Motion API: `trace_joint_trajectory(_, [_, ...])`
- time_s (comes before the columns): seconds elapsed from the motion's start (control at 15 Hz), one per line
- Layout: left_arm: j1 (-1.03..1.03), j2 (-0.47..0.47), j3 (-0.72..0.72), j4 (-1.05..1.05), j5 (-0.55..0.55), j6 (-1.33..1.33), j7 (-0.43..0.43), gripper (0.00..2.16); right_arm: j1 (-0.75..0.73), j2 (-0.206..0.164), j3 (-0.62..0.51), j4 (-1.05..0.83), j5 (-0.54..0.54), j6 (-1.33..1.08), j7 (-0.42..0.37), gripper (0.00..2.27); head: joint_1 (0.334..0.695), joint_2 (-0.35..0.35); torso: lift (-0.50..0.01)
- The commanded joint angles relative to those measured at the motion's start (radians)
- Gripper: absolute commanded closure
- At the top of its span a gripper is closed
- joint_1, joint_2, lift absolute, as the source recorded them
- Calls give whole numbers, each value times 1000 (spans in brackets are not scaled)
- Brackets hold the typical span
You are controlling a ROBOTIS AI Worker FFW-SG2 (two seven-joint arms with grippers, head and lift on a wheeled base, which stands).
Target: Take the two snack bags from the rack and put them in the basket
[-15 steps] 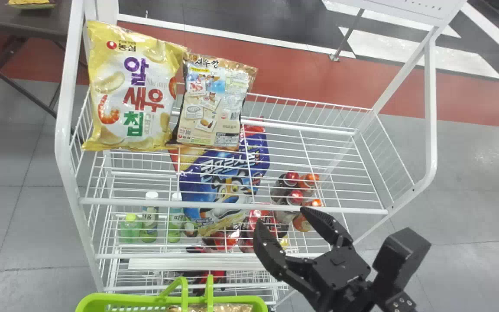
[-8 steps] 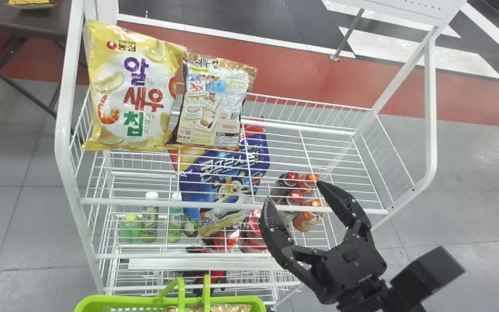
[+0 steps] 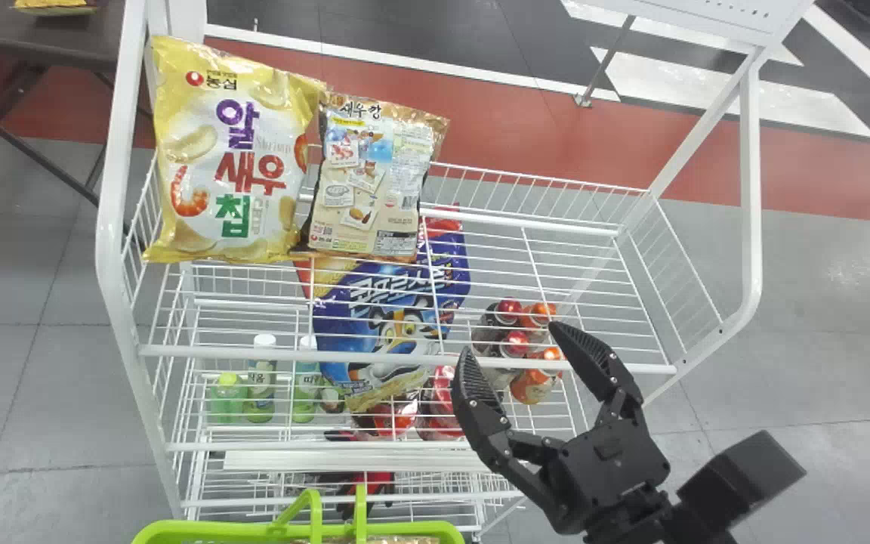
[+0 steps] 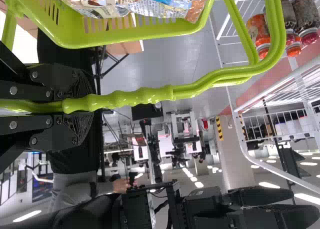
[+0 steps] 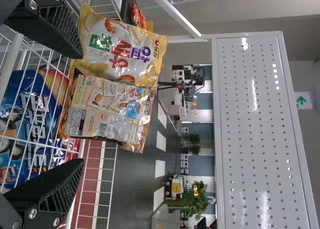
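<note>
Nearest you, your left gripper (image 4: 82, 106) is closed around the green basket's handle (image 4: 145, 96); the basket (image 3: 159, 532) holds a snack bag (image 4: 162, 4). Your right gripper (image 3: 505, 340) slants forward and leftward at the rack's near side, fingers spread wide, nothing between them. Beyond, the yellow bag (image 3: 231, 151) and brown bag (image 3: 367, 177) lean side by side in the rack's (image 3: 405, 358) top tier, back left.
</note>
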Motion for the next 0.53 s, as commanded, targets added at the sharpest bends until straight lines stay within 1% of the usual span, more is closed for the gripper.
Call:
trace_joint_trajectory(0.0, [2, -6, -5, -1, -1, 0, 1, 1521, -3, 6, 0, -1, -24, 1, 0, 66, 695, -350, -10])
trace_joint_trajectory(0.47, [11, -6, -3, -12, -1, 0, 1, 1521, -4, 9, 1, -4, -31, 1, 5, 66, 695, -350, -10])
